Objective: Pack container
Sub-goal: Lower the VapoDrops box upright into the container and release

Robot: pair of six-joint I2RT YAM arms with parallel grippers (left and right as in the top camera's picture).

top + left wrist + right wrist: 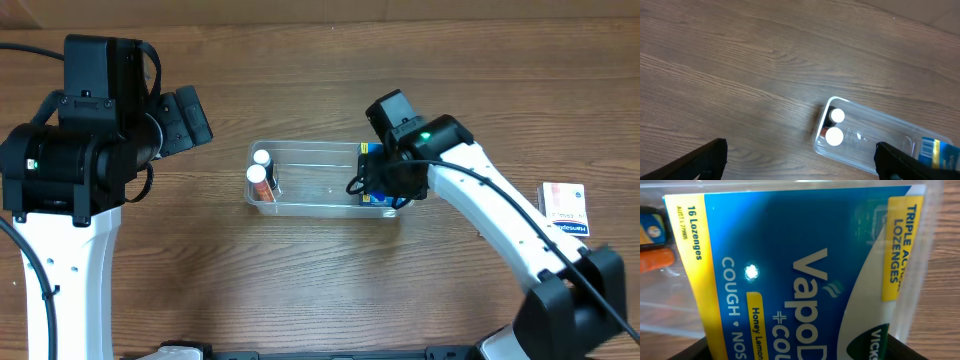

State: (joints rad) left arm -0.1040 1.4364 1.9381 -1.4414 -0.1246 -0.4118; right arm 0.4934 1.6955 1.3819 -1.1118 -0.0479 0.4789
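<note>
Container [300,146] sits directly under right gripper [385,185], long axis extending away toward left arm. Lozenge box [805,270] between jaws at container's near end; clamped or released, cannot tell. Left gripper [800,151] wide open, empty, farther off.

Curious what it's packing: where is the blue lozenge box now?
Overhead, the blue lozenge box is at the right end of the container, under the right arm, opposite two white-capped bottles.

The clear rectangular tub [318,210] sits upright on the counter [300,290], a blue-yellow lozenge box [800,280] in the end beneath the right hand [385,185], two white-capped bottles [259,172] standing in the end farthest from it.
</note>
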